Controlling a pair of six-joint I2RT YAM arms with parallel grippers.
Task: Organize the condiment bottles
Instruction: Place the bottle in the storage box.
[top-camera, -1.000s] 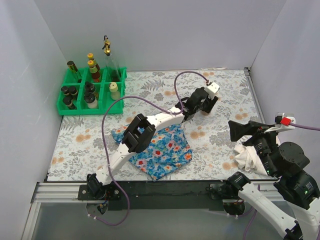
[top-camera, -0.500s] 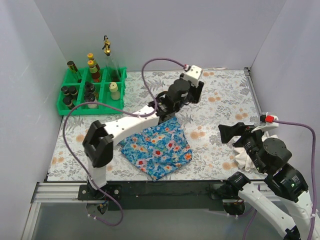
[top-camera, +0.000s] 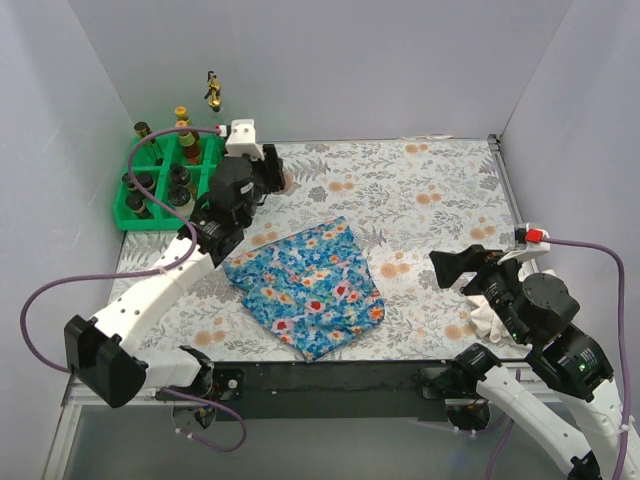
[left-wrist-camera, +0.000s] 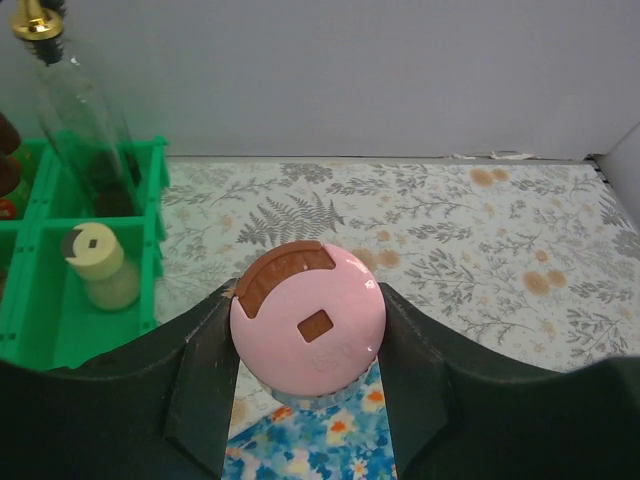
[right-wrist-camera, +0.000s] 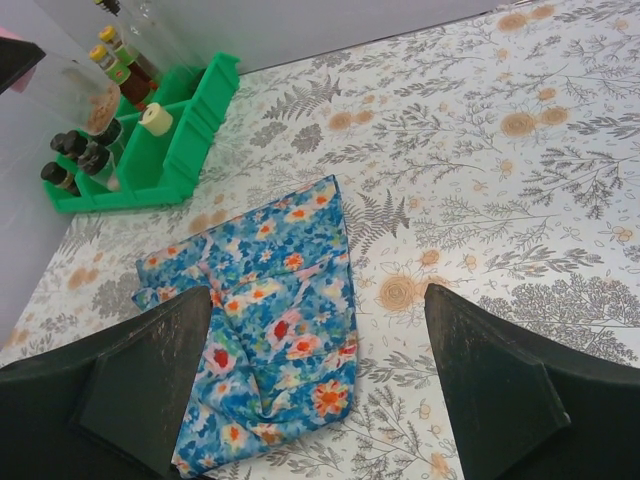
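In the left wrist view, the pink-lidded shaker (left-wrist-camera: 310, 335) is seen clamped between the jaws of the left gripper (left-wrist-camera: 306, 300), just beside the green tray (left-wrist-camera: 155, 230). From overhead it is largely hidden. The right gripper (right-wrist-camera: 315, 292) is held wide open, nothing grasped, near the blue floral cloth (top-camera: 310, 285).

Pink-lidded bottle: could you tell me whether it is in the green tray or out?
Out: the left gripper holds the pink-lidded bottle beside the green tray, outside its compartments.
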